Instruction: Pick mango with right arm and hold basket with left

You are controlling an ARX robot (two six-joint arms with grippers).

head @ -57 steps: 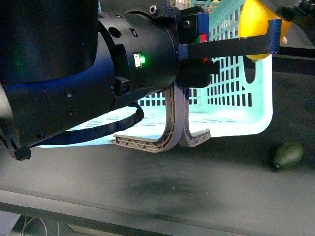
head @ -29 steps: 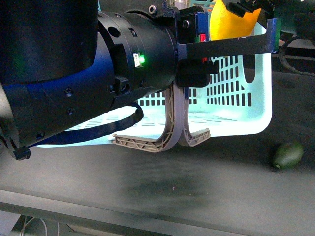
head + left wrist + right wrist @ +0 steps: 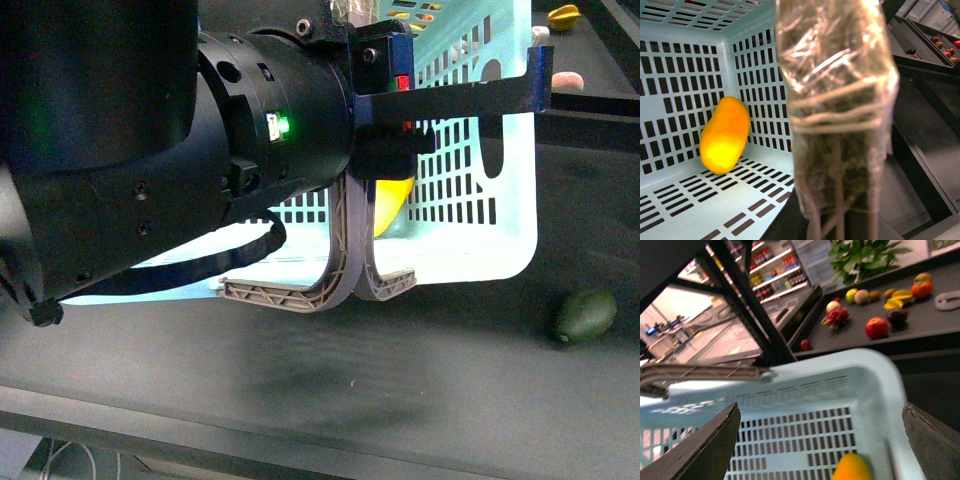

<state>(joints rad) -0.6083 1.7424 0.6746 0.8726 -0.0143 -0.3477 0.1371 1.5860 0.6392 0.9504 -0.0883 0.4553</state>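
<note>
Mango (image 3: 725, 134) lying inside basket (image 3: 505, 245), handles (image 3: 345, 270) and left arm (image 3: 150, 160) partly blocking it in front, green fruit (image 3: 585, 315) sitting outside, right gripper (image 3: 820, 450) hovering wide apart, empty, left gripper (image 3: 480, 100) being closed.

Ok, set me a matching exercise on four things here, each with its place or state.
Things:
1. mango
2. dark green fruit
3. basket handles
4. right gripper

Places or states:
A. on the dark table, outside the basket
B. fingers open, holding nothing
C. inside the turquoise basket
D. grey-brown, curving down at the basket's front

Pairs: 1-C, 2-A, 3-D, 4-B
</note>
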